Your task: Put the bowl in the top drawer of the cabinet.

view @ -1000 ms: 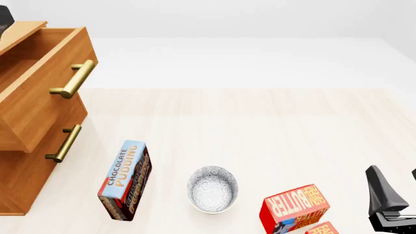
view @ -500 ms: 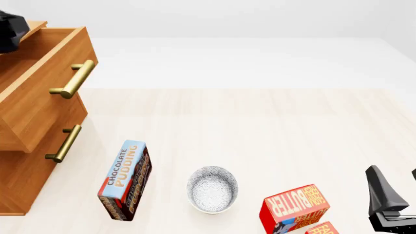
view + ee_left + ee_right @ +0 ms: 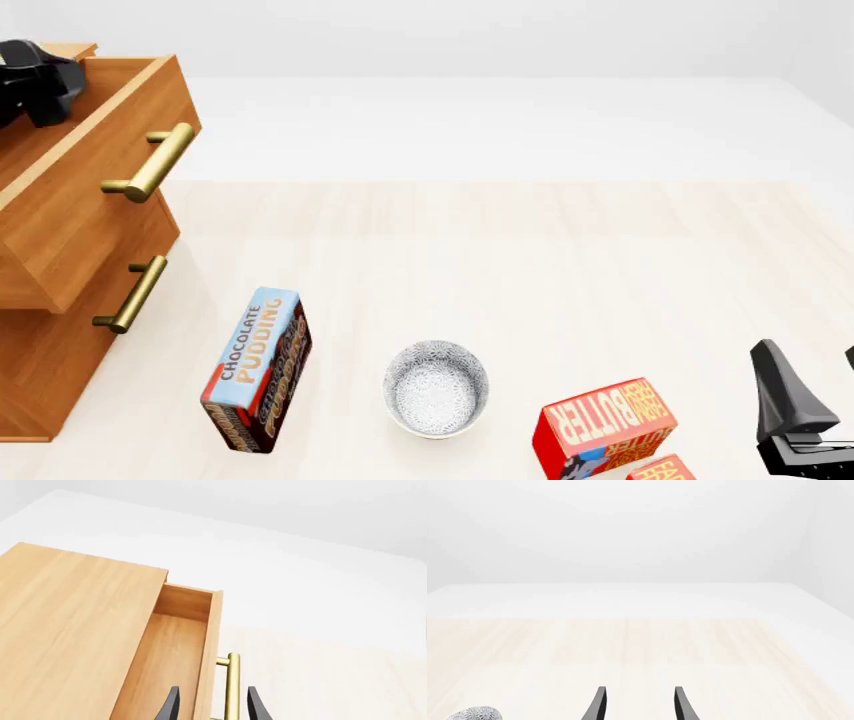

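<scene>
Well apart, bowl (image 3: pixel 435 388) and pulled-out top drawer (image 3: pixel 83 180), the chocolate pudding box between.

Both arms are rendered in matte black throughout. The left tool (image 3: pixel 211 707) is seen from its wrist camera as two slim, curved black fingers (image 3: pixel 170 706) that taper to narrow tips; in the front view only a blocky black housing (image 3: pixel 38 72) with rounded edges is shown. The right tool (image 3: pixel 638 706) is given the same pair of thin, tapered black fingers (image 3: pixel 682 705). In the front view its body (image 3: pixel 794 415) is shown as angular black plates with a faint grey edge. No cables, screws or markings can be made out.
</scene>
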`<state>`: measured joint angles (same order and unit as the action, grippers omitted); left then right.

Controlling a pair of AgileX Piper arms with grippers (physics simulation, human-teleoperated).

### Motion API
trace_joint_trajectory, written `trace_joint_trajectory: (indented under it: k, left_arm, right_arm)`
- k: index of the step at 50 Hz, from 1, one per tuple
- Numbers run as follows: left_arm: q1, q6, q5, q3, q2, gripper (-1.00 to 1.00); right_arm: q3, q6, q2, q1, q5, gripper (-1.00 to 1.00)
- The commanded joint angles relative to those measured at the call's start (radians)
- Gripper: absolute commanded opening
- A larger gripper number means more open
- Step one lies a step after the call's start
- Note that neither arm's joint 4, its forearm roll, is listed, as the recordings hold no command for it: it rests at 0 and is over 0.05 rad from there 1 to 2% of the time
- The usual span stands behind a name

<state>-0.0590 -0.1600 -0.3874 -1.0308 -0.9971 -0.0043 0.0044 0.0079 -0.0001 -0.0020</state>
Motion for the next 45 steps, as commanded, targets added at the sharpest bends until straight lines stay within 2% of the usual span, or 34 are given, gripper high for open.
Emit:
trace_joint_trajectory:
  k: [1,28,45]
  left_arm:
    - [0.008,-0.011,0.003,0.014,-0.020,1.00]
    - [-0.005,-0.005,0.029,0.060,-0.052,1.00]
    - [0.027,-0.034,0.033,0.097,-0.069,1.00]
  right_arm:
    - [0.000,0.000,0.000,0.000,0.000,1.00]
    - [0.000,0.000,0.000,0.000,0.000,1.00]
    - [0.000,0.000,0.000,0.000,0.000,1.00]
